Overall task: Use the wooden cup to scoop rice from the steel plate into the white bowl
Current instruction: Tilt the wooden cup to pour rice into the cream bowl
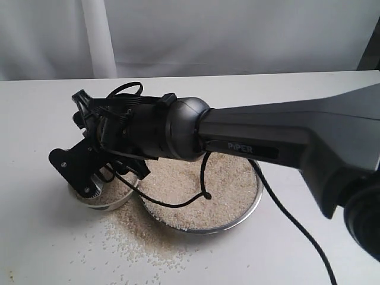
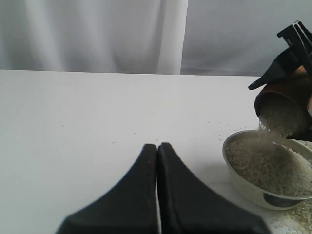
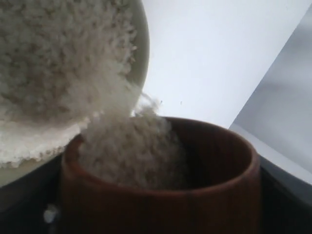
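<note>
Progress: a pour is under way. The wooden cup (image 2: 282,105) is tipped mouth-down over the white bowl (image 2: 248,187), and rice (image 2: 265,163) is sliding from its lip onto a heap that already fills most of the bowl. The right wrist view shows the cup partly full, so this load is not yet emptied.

- The bowl's level suggests several loads are already in.
- The steel plate (image 1: 256,199) sits just beside the bowl and holds a broad layer of grains (image 1: 196,190), so you have plenty left to move.
- Loose grains (image 1: 139,237) lie scattered on the table (image 2: 73,122) in front of both vessels. Some rice has missed its target.
- My estimate is somewhere past the middle, but bowl capacity may end the job before the plate is bare.

Pose: your right arm reaches across the plate from the right. Its wrist is rolled so that the right gripper (image 1: 90,178) hangs directly above the bowl. Its fingers clamp the cup by the sides, with the cup lip just above the bowl's rim but not touching it.

The left gripper (image 2: 157,190) hangs high over bare table, well apart from the bowl. Its fingers are pressed together with nothing between them. It plays no part in the pour.
</note>
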Controlling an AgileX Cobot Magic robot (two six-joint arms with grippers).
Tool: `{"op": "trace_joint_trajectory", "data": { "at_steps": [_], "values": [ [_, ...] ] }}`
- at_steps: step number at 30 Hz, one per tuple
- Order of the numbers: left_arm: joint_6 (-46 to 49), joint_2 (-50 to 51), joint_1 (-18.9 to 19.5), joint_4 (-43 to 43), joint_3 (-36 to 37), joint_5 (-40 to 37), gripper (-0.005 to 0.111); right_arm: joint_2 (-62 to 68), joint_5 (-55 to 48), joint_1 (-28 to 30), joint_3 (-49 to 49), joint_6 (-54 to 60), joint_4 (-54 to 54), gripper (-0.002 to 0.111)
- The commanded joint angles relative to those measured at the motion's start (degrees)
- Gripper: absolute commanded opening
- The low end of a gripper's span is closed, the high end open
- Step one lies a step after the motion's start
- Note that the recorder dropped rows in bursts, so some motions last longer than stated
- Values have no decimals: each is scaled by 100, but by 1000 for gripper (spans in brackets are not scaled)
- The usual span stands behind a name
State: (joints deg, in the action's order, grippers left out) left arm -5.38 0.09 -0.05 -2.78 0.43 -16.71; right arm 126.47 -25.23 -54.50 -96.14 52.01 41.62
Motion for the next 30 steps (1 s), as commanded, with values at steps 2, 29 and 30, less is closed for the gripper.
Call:
{"op": "trace_joint_trajectory", "data": {
  "at_steps": [2,29,30],
  "values": [
    [-14,-9,-21,26,-43,41,0,-13,-293,-36,-65,-17,444,0],
    [-14,-9,-21,26,-43,41,0,-13,-1041,-504,-65,-17,1996,0],
    [-14,-9,-21,26,-43,41,0,-13,-1041,-504,-65,-17,2016,0]
  ]
}}
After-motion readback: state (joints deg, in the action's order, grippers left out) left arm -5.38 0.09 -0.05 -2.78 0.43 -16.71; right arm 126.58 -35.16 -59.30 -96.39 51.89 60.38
